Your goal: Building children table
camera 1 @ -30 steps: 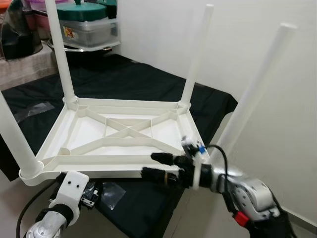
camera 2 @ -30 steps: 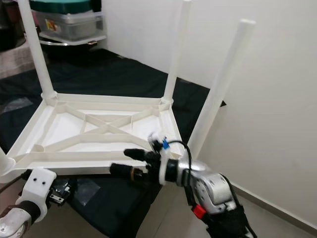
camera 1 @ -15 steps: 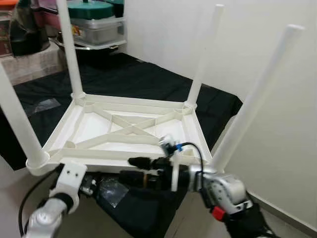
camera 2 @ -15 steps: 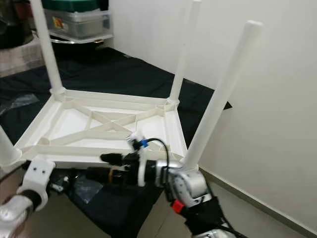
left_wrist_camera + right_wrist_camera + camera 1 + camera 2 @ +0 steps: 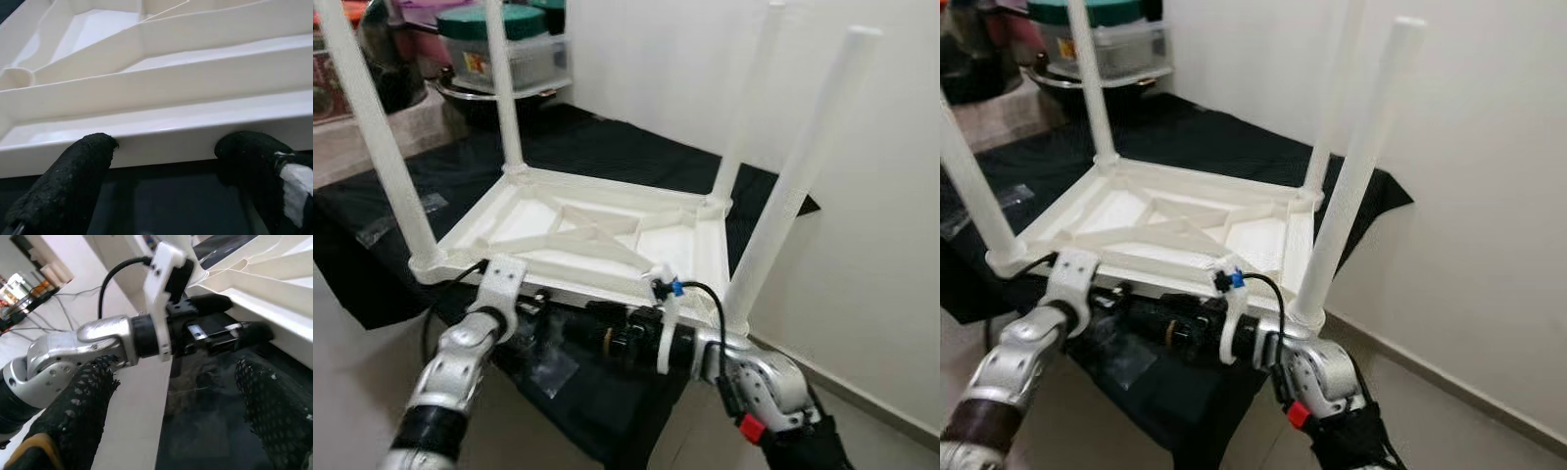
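White plastic, the children's table (image 5: 597, 230) lies upside down on a black cloth (image 5: 607, 157), four legs (image 5: 788, 186) standing up. Both grippers are in front of its near rim (image 5: 156, 147): the left gripper (image 5: 166, 161) has its fingers spread wide against the rim's edge, and the right gripper (image 5: 176, 401) is also wide, holding nothing. To turn it over well, both should grip the rim evenly (the long legs will likely swing).

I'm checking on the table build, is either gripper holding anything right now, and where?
Nothing is clamped. Both the left gripper and right gripper are open at the near rim of the upturned white table.
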You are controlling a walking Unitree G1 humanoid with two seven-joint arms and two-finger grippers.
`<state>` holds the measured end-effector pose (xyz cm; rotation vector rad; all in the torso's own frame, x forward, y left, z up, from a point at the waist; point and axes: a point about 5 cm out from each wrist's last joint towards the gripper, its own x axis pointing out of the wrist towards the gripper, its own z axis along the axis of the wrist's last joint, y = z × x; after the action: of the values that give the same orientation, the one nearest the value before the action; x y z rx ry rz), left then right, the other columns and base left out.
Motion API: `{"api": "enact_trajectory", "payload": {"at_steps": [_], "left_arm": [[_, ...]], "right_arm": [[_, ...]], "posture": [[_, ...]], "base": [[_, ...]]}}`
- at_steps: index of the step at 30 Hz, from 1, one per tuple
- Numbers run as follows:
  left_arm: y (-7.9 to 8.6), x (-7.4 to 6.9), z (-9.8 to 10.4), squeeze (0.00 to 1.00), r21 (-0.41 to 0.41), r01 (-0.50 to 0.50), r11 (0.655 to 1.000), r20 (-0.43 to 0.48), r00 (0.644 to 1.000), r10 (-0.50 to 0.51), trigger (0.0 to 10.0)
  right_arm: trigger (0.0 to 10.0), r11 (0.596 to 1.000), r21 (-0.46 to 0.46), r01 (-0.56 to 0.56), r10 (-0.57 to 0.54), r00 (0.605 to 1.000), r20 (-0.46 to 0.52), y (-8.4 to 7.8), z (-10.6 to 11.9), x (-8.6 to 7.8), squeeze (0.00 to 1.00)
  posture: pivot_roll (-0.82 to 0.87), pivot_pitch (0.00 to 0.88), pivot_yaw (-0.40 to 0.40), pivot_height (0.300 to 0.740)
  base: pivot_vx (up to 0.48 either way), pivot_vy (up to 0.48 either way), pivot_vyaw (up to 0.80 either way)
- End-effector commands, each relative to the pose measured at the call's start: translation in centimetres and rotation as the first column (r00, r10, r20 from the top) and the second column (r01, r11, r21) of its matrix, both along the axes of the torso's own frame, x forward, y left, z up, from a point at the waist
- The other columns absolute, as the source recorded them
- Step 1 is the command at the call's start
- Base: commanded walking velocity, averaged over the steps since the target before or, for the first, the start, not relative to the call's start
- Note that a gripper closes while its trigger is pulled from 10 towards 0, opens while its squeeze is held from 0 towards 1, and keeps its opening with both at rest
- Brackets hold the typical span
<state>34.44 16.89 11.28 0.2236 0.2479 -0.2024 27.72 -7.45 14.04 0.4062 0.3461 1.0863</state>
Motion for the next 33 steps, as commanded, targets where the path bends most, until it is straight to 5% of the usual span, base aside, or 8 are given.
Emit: {"api": "enact_trajectory", "payload": {"at_steps": [1, 13, 18, 24, 33], "left_arm": [[-1.2, 0.6, -0.1, 0.00, -0.025, 0.036, 0.999, -0.001, 0.999, -0.036, 10.0], [0.2, 1.9, -1.2, 0.00, -0.060, -0.045, 0.997, -0.041, 0.998, 0.043, 10.0], [2.0, 1.9, 0.1, 0.00, -0.100, -0.127, 0.987, 0.039, 0.991, 0.132, 10.0], [3.4, 0.6, 2.0, 0.00, -0.140, -0.186, 0.972, 0.193, 0.958, 0.211, 10.0], [3.6, -2.3, 3.1, 0.00, -0.123, -0.191, 0.974, 0.299, 0.929, 0.220, 10.0]], "right_arm": [[10.0, 0.999, -0.012, 0.043, -0.043, 0.999, 0.007, -0.4, 0.2, 0.1, 0.00], [10.0, 0.992, 0.019, 0.127, -0.128, 0.990, 0.065, -0.3, 1.9, 0.7, 0.00], [10.0, 0.996, 0.069, 0.065, -0.074, 0.987, 0.142, 0.5, 3.8, -0.1, 0.00], [10.0, 0.987, 0.129, -0.093, 0.066, 0.977, 0.203, -0.4, 5.4, -2.6, 0.00], [10.0, 0.993, 0.066, -0.095, 0.082, 0.982, 0.172, -3.0, 4.4, -3.7, 0.00]], "posture": [[-0.02, 0.000, -0.019, 0.740], [-0.02, 0.000, -0.025, 0.740], [-0.01, 0.000, -0.033, 0.740], [-0.01, 0.000, -0.045, 0.740], [0.00, 0.000, -0.055, 0.740]], "base": [[0.000, 0.000, 0.00], [0.000, 0.000, 0.00], [0.000, 0.000, 0.00], [0.000, 0.000, 0.00], [0.000, 0.000, 0.00]]}}
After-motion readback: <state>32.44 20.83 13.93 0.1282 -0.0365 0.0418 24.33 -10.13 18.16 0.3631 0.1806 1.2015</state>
